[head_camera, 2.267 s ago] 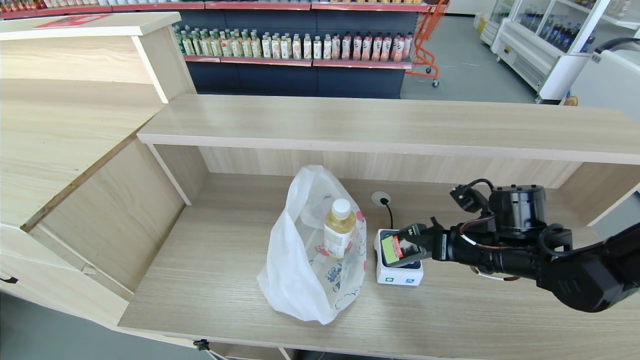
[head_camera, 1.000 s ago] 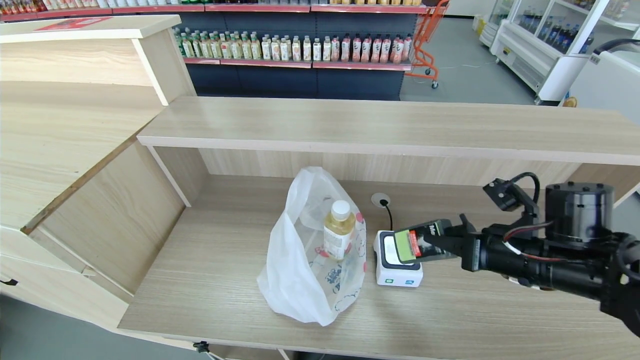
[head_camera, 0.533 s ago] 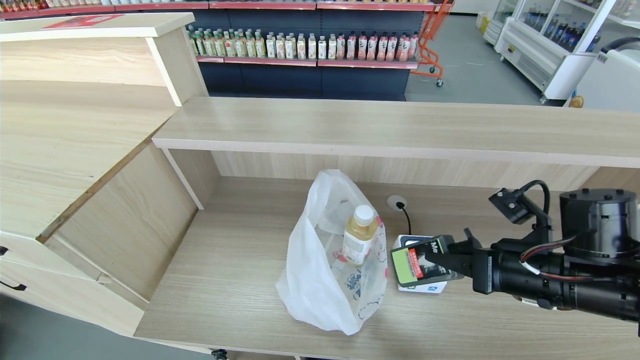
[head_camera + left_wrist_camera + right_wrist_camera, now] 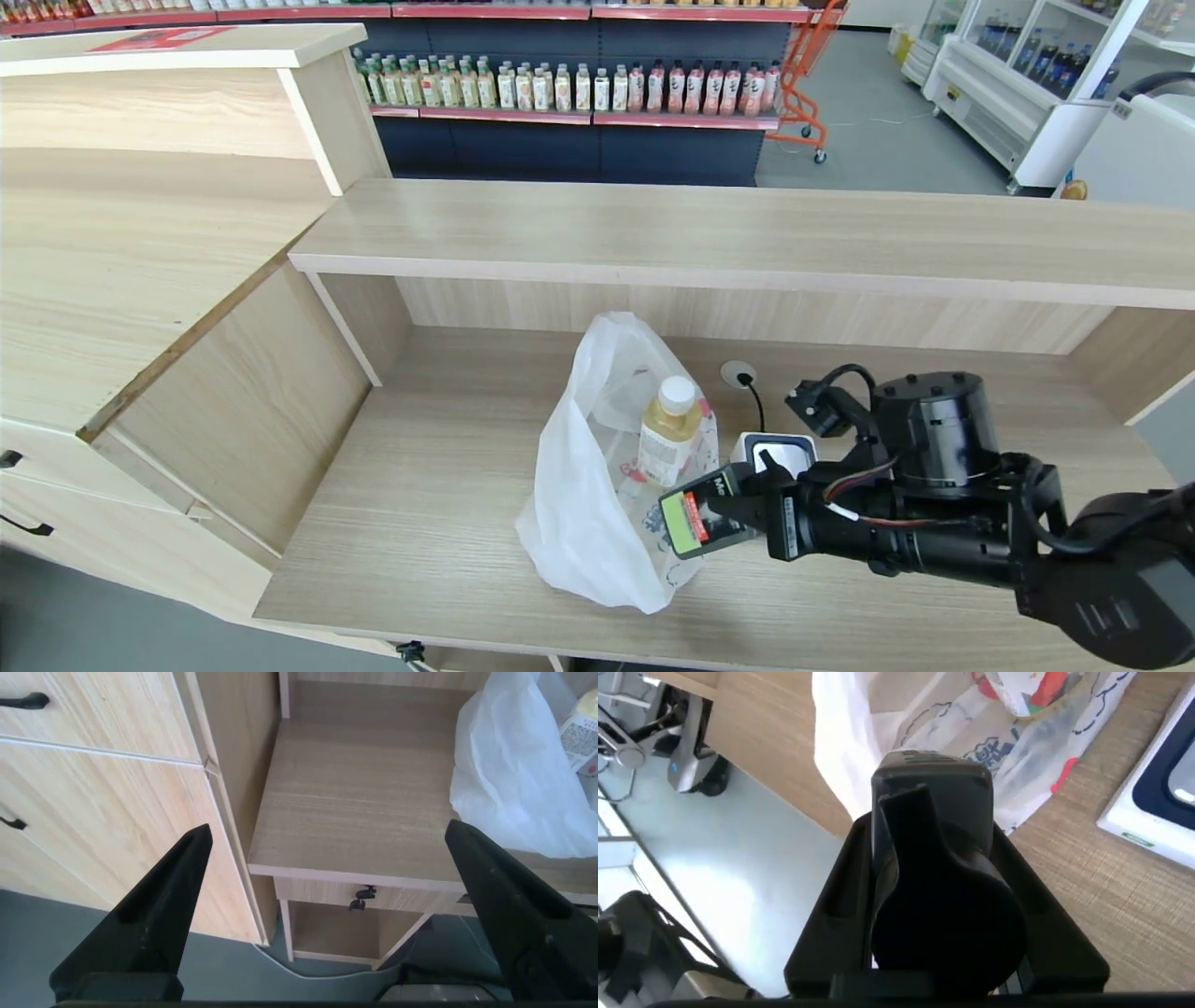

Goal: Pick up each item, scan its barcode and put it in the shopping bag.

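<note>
My right gripper (image 4: 724, 513) is shut on a small dark box with a green and red end (image 4: 695, 523), held tilted down well above the counter, against the right side of the white shopping bag (image 4: 597, 504). In the right wrist view the box (image 4: 934, 793) sits between my fingers, with the bag (image 4: 971, 737) beyond it. A yellow drink bottle with a white cap (image 4: 668, 439) stands inside the bag. The white barcode scanner (image 4: 780, 451) sits on the counter behind the gripper; its corner (image 4: 1158, 793) shows in the right wrist view. My left gripper (image 4: 332, 905) is open, high above the counter's left front corner.
The lower wooden counter (image 4: 439, 523) is walled in by a raised ledge (image 4: 747, 233) behind and a side panel (image 4: 243, 420) at left. A cable (image 4: 754, 401) runs from a round port to the scanner. Drawers (image 4: 84, 803) stand left of the counter. Store shelves lie beyond.
My right gripper, still holding the box, has swung left from in front of the scanner to the bag's right side. The head camera shifted slightly.
</note>
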Controlling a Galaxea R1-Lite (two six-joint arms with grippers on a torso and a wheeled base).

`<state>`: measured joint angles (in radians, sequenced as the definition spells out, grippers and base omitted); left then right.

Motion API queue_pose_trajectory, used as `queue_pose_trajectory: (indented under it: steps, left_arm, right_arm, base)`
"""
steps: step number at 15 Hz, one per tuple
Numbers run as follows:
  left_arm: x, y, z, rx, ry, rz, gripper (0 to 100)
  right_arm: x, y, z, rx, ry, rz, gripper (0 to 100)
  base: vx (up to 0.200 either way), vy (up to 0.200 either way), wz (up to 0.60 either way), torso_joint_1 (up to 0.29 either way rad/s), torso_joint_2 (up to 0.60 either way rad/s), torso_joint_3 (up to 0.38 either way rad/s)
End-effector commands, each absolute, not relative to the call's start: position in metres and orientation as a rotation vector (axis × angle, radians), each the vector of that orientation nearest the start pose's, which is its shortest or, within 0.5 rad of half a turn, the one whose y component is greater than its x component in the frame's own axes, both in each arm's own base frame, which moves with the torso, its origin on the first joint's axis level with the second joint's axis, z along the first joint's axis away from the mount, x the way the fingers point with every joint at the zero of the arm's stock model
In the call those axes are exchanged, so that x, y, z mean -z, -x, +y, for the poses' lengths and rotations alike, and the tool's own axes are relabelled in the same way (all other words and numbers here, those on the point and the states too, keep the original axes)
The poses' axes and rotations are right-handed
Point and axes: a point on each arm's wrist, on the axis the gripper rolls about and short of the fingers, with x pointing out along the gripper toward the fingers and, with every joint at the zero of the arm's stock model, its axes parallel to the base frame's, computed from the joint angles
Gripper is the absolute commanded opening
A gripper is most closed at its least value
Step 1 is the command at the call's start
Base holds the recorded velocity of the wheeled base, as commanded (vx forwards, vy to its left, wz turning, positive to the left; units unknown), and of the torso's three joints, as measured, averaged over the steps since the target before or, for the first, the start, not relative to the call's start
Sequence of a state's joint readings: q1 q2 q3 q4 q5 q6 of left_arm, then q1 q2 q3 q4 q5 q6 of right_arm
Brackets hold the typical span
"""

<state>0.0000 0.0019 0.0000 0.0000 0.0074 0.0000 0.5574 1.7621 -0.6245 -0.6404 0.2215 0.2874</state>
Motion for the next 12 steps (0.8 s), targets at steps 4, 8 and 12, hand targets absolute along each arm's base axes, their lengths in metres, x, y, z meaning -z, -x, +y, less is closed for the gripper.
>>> queue_pose_trajectory:
  steps: [4, 8, 12]
  left_arm:
    - [-0.076, 0.023, 0.000, -0.009, 0.000, 0.002, 100]
    - [-0.076, 0.023, 0.000, -0.008, 0.000, 0.002, 100]
    - [-0.076, 0.023, 0.000, -0.008, 0.000, 0.002, 100]
  right_arm:
    - [-0.080, -0.279, 0.181, -0.679, -0.001, 0.570, 0]
    - [-0.058, -0.287, 0.192, -0.747, 0.190, 0.506, 0]
    - [-0.053, -0.294, 0.203, -0.774, 0.228, 0.476, 0]
  base:
    - [0.000, 0.000, 0.00, 0.000, 0.00, 0.000]
    - [0.000, 0.000, 0.00, 0.000, 0.00, 0.000]
    - [0.000, 0.000, 0.00, 0.000, 0.00, 0.000]
